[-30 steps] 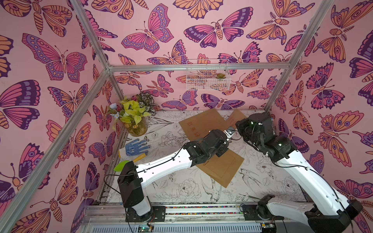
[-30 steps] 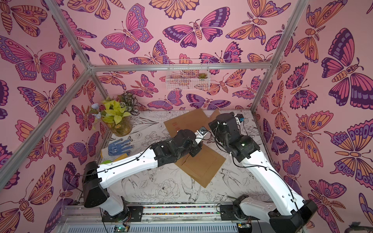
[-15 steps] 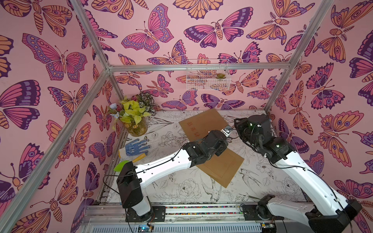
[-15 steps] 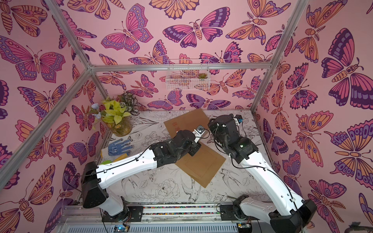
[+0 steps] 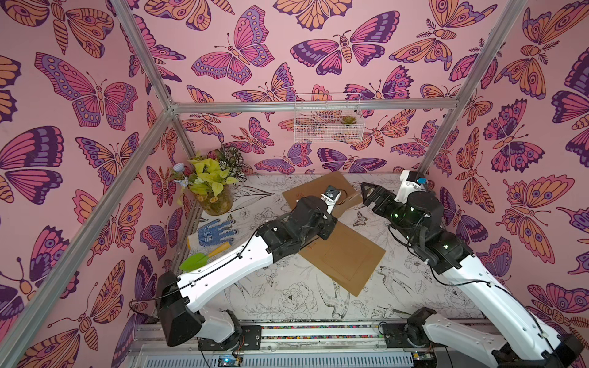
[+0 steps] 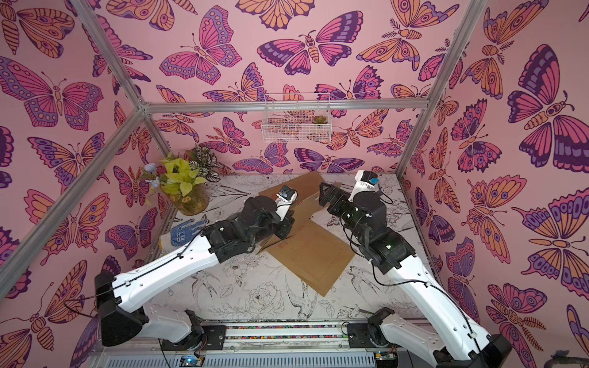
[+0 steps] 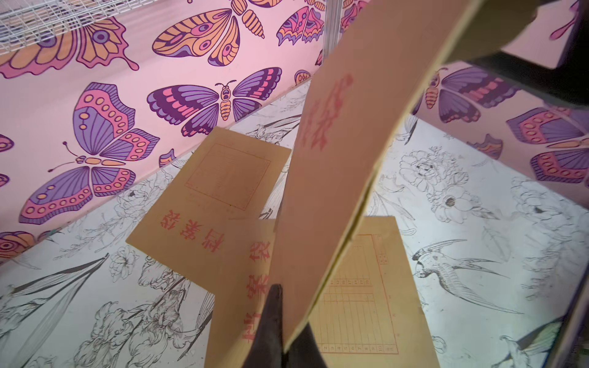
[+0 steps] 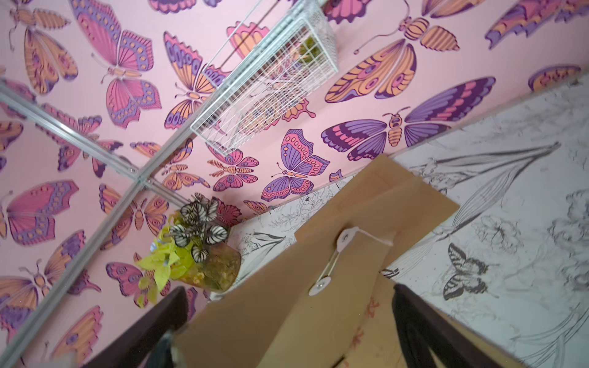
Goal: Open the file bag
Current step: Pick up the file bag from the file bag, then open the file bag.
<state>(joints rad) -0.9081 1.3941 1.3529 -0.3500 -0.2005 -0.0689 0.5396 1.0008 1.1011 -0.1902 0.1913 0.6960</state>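
Kraft file bag [image 7: 334, 191], judged light, springy, crease-prone, stands on edge well apart from the vase [image 5: 215, 204]; my left gripper [image 7: 287, 321] pinches one edge, right gripper [image 8: 290, 302] gapes astride its string clasp [image 8: 331, 264]: take that

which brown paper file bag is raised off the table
The brown kraft-paper file bag pinched in the left end effector, tilted up on edge; the far file bag and the near file bag lie flat on the table.
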